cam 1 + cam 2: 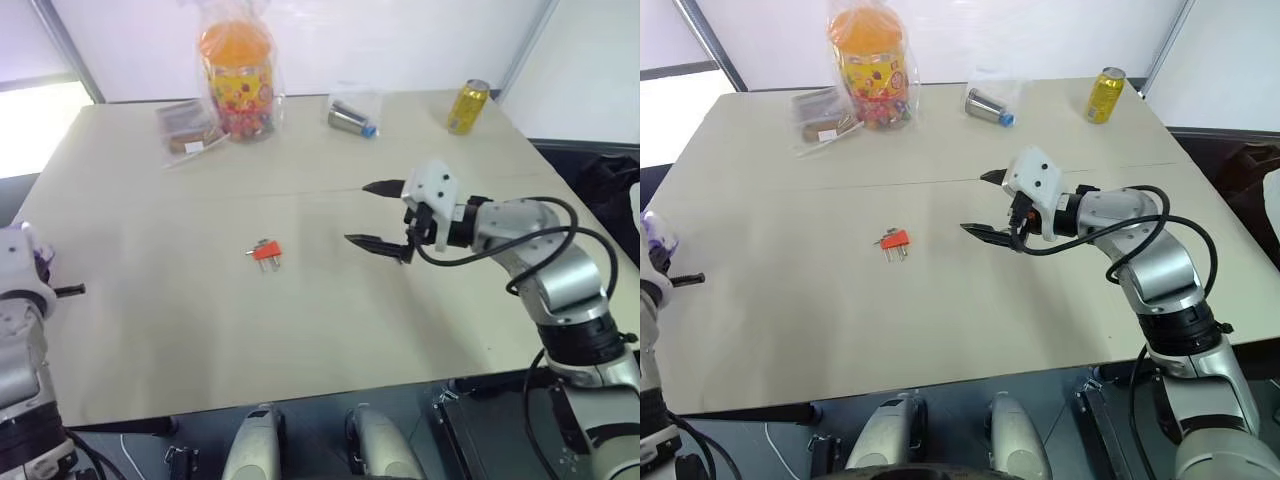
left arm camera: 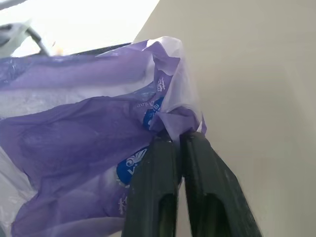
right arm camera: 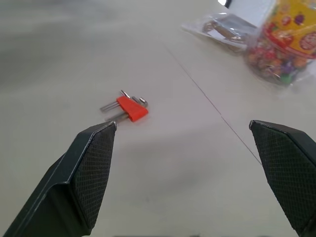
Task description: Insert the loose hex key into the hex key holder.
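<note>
From the head views, the hex key holder (image 1: 267,251) is lying mid-bench, apart from both arms; the right tool (image 1: 381,214) is hovering nearby with jaws spread wide and empty.

In the left wrist view, the left tool (image 2: 180,140) is pinching a purple plastic packet (image 2: 79,148) — its fingers nearly closed.

In the right wrist view, the holder's metal prongs are showing; a loose hex key I cannot pick out. The holder looks light, rigid, likely to skid — gripping the plastic body seems best.
</note>
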